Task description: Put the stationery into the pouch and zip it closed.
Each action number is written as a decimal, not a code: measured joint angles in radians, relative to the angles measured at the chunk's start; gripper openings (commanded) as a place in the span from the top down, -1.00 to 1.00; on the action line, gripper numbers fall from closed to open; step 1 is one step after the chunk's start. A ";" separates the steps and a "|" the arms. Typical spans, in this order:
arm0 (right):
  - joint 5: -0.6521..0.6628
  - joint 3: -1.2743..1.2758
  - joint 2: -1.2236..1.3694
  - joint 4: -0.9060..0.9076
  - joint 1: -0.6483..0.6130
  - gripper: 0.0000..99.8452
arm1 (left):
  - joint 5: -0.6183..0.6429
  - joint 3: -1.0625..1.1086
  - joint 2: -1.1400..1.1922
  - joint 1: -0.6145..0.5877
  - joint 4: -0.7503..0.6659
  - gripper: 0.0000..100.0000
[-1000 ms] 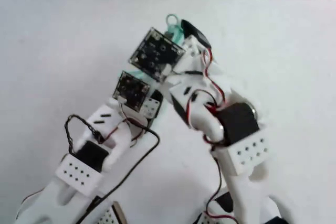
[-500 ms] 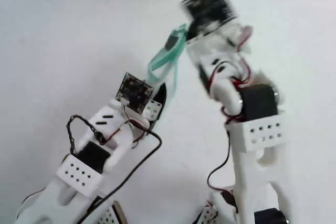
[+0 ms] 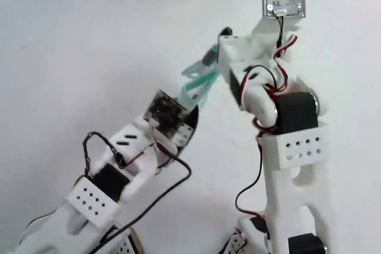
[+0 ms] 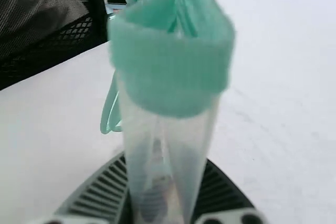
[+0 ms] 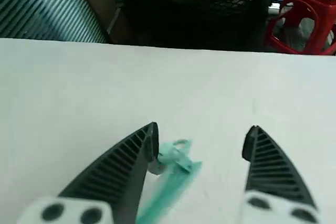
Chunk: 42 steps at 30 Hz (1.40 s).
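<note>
Clenched on the clear pouch (image 3: 199,84) at centre of the high view: left tool (image 3: 189,117). Beyond, toward upper centre over the white desk (image 3: 71,46), released right tool (image 5: 203,132) straddling its teal zip end (image 5: 176,156). Likely light, limp, slippery; better pinched at the teal band (image 4: 170,72).

high view down over table (image 3: 71,40), wrist views close, low (facing outward) — all share pouch (image 4: 173,66)

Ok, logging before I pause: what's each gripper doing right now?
Left gripper: shut on the clear plastic pouch with mint-green trim.
Right gripper: open, jaws wide apart.
</note>
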 measured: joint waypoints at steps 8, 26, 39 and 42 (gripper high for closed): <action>0.192 -0.153 0.003 0.327 0.055 0.52 | -0.112 0.000 0.000 0.124 0.049 0.95; 0.333 -0.229 0.193 0.514 0.207 0.52 | -0.114 -0.003 -0.002 0.261 0.118 0.95; 0.491 -0.043 0.193 0.519 0.112 0.52 | -0.114 -0.003 -0.002 0.261 0.118 0.95; 0.563 0.018 0.193 0.519 0.109 0.53 | -0.114 -0.003 -0.002 0.261 0.118 0.95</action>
